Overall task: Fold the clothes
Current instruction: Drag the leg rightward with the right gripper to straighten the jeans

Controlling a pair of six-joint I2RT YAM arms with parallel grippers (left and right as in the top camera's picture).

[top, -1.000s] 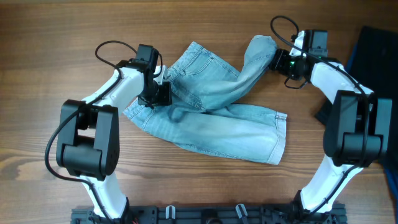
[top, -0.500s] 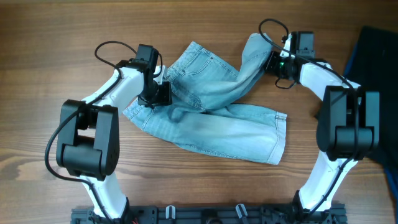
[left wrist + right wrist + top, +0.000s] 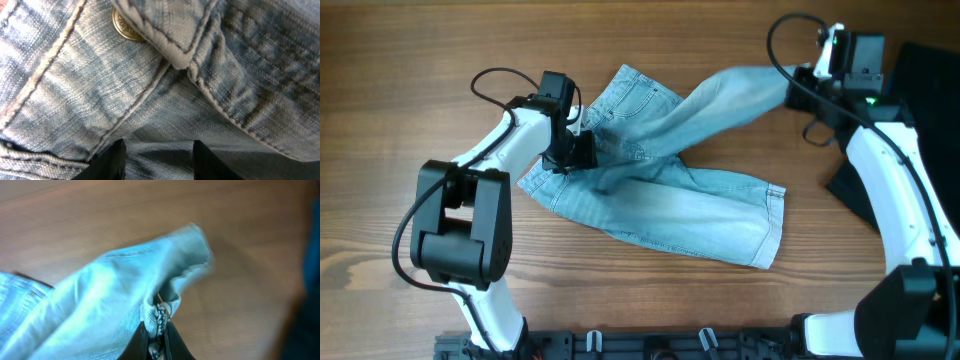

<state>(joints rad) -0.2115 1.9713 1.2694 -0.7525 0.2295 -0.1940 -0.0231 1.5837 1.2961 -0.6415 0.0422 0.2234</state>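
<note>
The clothes, light blue denim shorts (image 3: 660, 190), lie spread across the middle of the table. My left gripper (image 3: 575, 152) rests on them near the waistband. In the left wrist view its fingers (image 3: 114, 161) stand apart over flat denim by a brass button (image 3: 127, 25), and the left gripper (image 3: 159, 160) holds no fold. My right gripper (image 3: 796, 90) is shut on the hem of one leg (image 3: 115, 290), which stretches up and to the right off the table. In the right wrist view that gripper (image 3: 157, 335) pinches the hem edge.
A dark cloth (image 3: 920, 90) lies at the table's right edge, close behind the right arm, and shows as a dark blur (image 3: 312, 280) in the right wrist view. Bare wooden table (image 3: 410, 60) surrounds the shorts.
The right gripper has shut on the leg hem and pulled it up and to the right, so the leg now stretches out straight. The left arm has stayed put.
</note>
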